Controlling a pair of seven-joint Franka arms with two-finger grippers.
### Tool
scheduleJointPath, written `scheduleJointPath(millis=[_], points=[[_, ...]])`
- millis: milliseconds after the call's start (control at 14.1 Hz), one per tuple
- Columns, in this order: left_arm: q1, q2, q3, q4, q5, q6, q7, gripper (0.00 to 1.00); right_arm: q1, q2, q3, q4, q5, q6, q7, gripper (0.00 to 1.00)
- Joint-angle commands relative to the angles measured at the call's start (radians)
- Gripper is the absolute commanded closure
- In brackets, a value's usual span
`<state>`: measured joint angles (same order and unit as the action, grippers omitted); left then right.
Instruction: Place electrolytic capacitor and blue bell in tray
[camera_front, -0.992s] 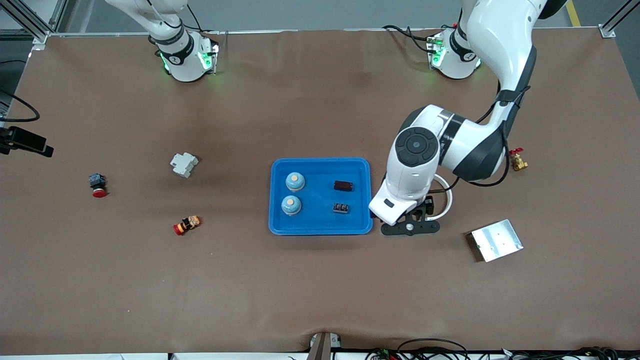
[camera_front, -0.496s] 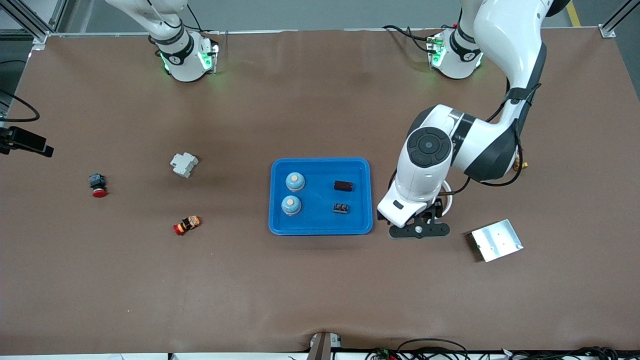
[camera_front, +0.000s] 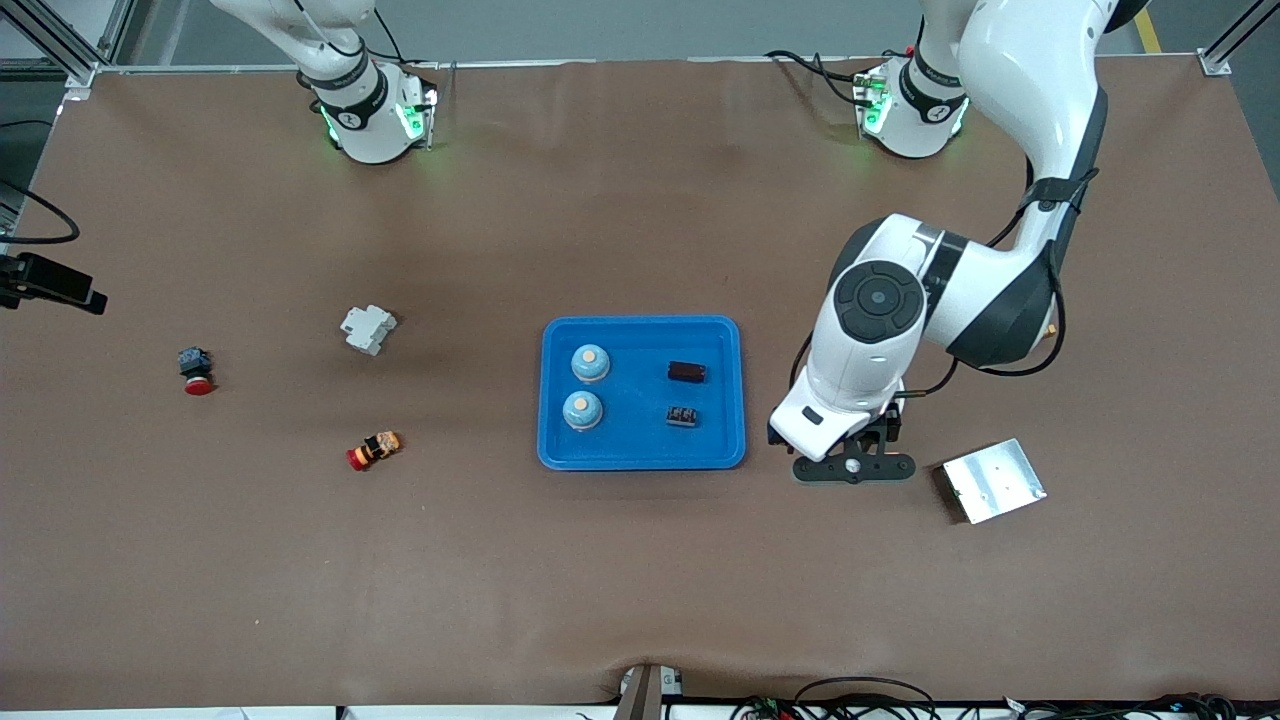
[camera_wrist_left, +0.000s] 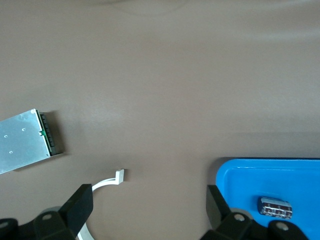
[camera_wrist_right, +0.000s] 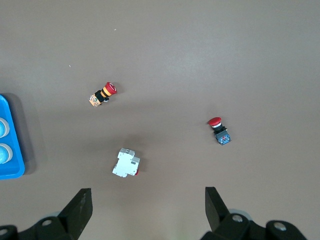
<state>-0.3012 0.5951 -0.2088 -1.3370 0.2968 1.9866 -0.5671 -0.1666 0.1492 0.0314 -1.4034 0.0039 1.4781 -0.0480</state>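
The brown surface (camera_front: 640, 560) carries the blue tray (camera_front: 641, 455) near its middle. In the tray sit two blue bells (camera_front: 590, 363), two dark components (camera_front: 687, 372) beside them. The left tool (camera_front: 852, 468) hangs over bare surface just beside the tray, fingers (camera_wrist_left: 80, 206) spread wide, holding nothing. The right tool (camera_wrist_right: 145, 210) waits well above a white breaker (camera_wrist_right: 126, 163), also wide open and empty.

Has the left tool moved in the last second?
Yes. The left tool has drifted away from the tray toward the silver plate, open and empty.

brown table (camera_front: 640, 560) with blue tray (camera_front: 641, 456)
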Motion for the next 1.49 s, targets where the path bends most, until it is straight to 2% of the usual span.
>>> scheduleJointPath(millis=[0, 779, 1134, 1417], points=[[0.017, -0.034, -0.015, -0.024, -0.007, -0.012, 0.023, 0.0, -0.017, -0.025, 0.01, -0.023, 0.016, 0.002, -0.007, 0.0], [0.036, -0.034, -0.014, -0.024, -0.005, -0.008, 0.065, 0.0, -0.019, -0.026, 0.01, -0.023, 0.016, 0.004, -0.007, 0.0], [0.128, -0.074, -0.02, -0.028, -0.044, -0.018, 0.22, 0.0, -0.019, -0.026, 0.01, -0.023, 0.016, 0.004, -0.007, 0.0], [0.198, -0.141, -0.021, -0.028, -0.145, -0.071, 0.322, 0.0, -0.019, -0.026, 0.01, -0.023, 0.016, 0.004, -0.007, 0.0]])
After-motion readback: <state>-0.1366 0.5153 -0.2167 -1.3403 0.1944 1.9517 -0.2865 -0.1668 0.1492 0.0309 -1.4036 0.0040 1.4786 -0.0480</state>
